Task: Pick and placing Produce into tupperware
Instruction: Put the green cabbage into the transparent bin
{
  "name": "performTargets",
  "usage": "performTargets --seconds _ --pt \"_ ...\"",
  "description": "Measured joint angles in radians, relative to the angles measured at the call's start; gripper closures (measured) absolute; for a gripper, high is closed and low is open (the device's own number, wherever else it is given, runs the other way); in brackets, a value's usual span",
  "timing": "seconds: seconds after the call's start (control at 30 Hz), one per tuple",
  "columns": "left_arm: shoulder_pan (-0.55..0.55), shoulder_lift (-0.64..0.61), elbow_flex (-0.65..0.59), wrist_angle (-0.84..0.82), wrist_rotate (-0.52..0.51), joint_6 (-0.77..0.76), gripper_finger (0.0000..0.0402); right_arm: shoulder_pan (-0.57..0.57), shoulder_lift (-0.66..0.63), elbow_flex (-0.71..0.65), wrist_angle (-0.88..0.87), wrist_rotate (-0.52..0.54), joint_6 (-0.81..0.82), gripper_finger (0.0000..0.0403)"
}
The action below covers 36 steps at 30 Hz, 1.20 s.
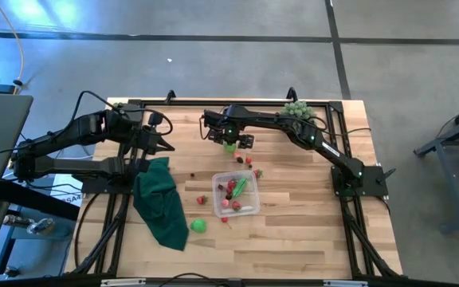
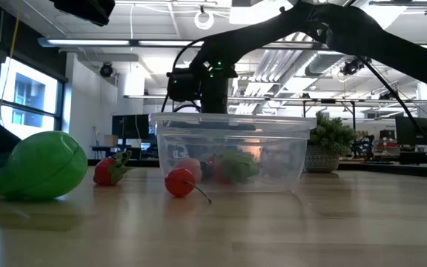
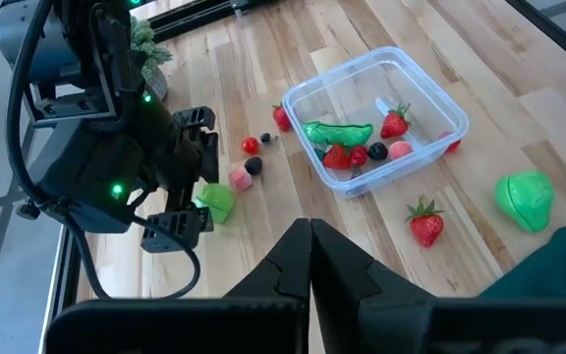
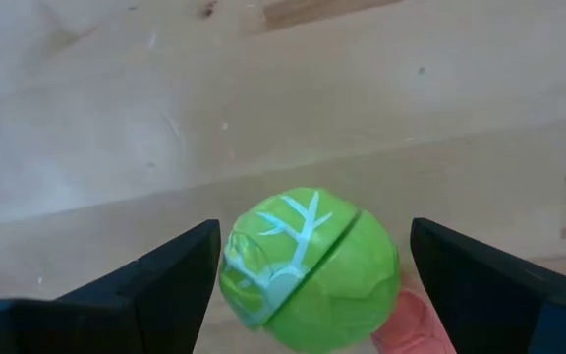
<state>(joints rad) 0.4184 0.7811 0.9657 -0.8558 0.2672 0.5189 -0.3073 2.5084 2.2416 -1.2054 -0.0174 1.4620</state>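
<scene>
The clear tupperware stands mid-table with several red pieces and a green one inside. My right gripper points down, open, just beyond the tupperware's far edge. Its fingers stand either side of a round green produce piece that rests on the wood, with a pink piece beside it. My left gripper hangs shut and empty above the table's left part. More produce lies loose: a green ball, a strawberry and small red pieces.
A dark green cloth lies crumpled left of the tupperware. A pale green spiky plant stands at the far right corner. In the low view a green ball and a strawberry lie left of the tupperware, and a red cherry in front of it.
</scene>
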Motion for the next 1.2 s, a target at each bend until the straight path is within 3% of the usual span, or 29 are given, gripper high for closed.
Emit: performTargets --seconds 1.2 --pt "0.0 0.0 0.0 0.0 0.0 0.0 0.0401 0.013 0.001 0.001 0.0 -0.001 0.019 0.0169"
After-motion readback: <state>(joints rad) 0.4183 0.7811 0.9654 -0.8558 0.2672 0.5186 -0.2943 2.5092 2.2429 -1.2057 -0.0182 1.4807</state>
